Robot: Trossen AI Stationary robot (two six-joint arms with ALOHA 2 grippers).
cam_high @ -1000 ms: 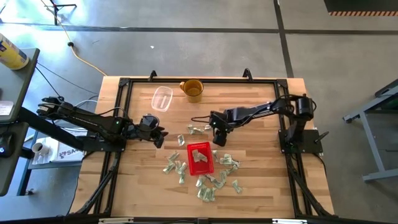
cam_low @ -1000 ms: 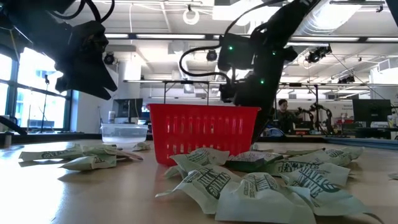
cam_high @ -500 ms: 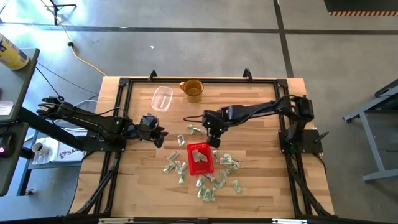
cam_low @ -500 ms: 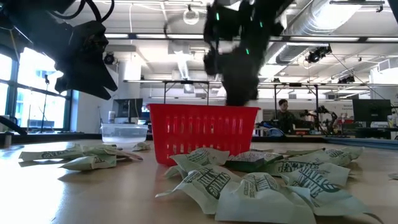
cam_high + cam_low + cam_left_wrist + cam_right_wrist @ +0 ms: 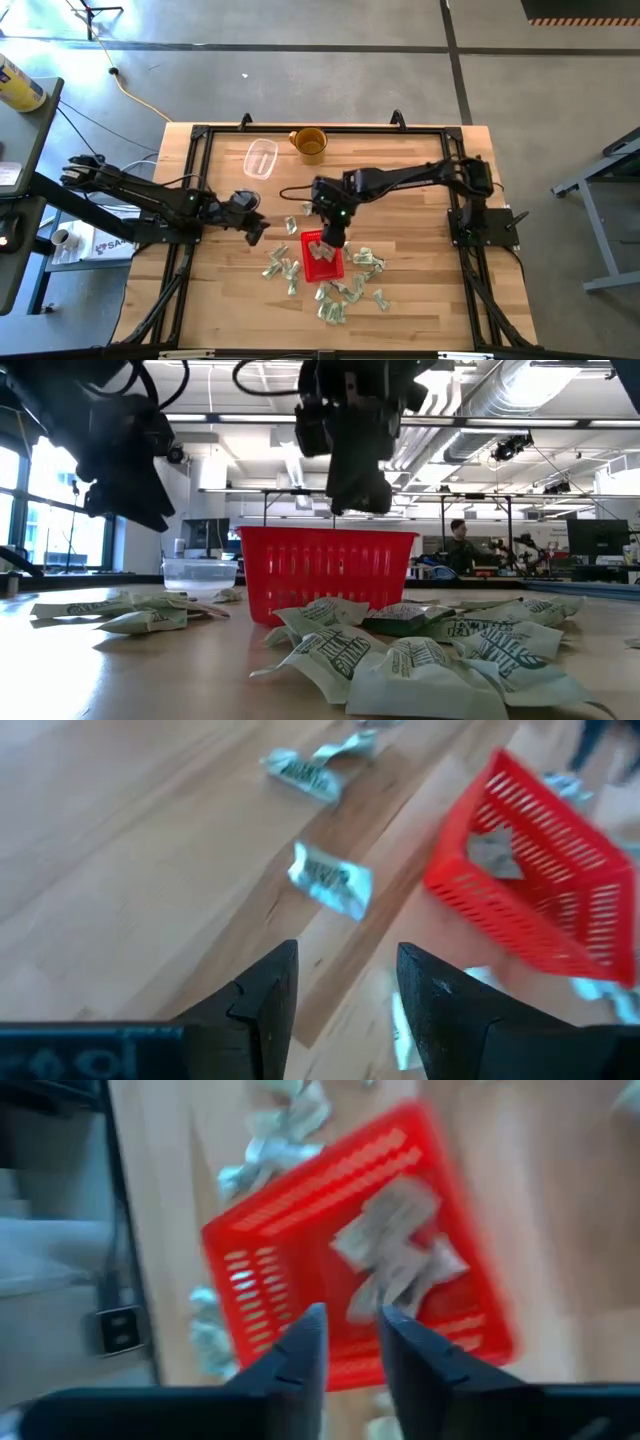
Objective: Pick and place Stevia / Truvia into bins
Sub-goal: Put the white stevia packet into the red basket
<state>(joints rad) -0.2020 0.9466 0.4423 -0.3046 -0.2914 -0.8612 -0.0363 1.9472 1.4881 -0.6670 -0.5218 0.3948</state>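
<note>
Your right end effector hangs over the red bin, fingers narrowly apart and apparently empty, so dropping lower risks knocking it into the packets scattered on the surface.

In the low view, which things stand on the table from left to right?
Loose packets → clear container → red bin → heap of packets.
</note>
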